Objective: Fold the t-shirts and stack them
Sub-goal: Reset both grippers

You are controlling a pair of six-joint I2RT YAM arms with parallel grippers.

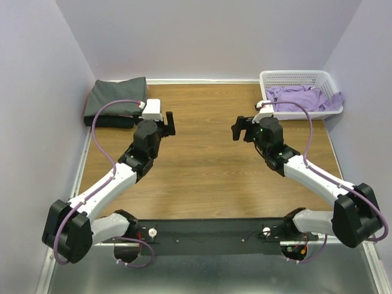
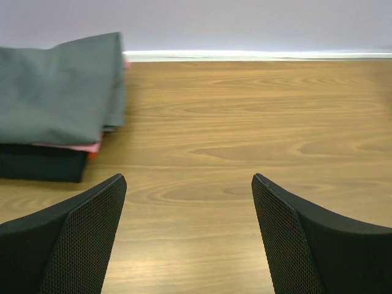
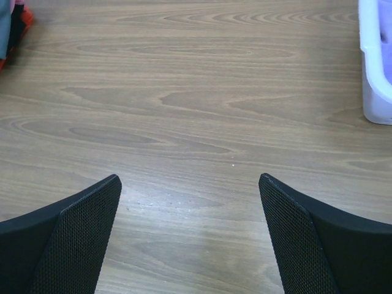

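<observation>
A stack of folded t-shirts point(image 1: 116, 101) lies at the table's far left corner, charcoal grey on top. In the left wrist view the grey shirt point(image 2: 58, 92) covers a thin pink layer point(image 2: 79, 147) and a black one point(image 2: 40, 164). Lavender t-shirts point(image 1: 303, 98) lie crumpled in the white basket point(image 1: 294, 77) at the far right. My left gripper point(image 1: 169, 122) hovers open just right of the stack, nothing between its fingers point(image 2: 79, 239). My right gripper point(image 1: 237, 130) hangs open over bare wood, left of the basket, also empty.
Lavender walls close in the table on the left, back and right. The basket's white corner point(image 3: 375, 67) shows at the right edge of the right wrist view. Both arm bases sit on a black rail point(image 1: 208, 231) at the near edge.
</observation>
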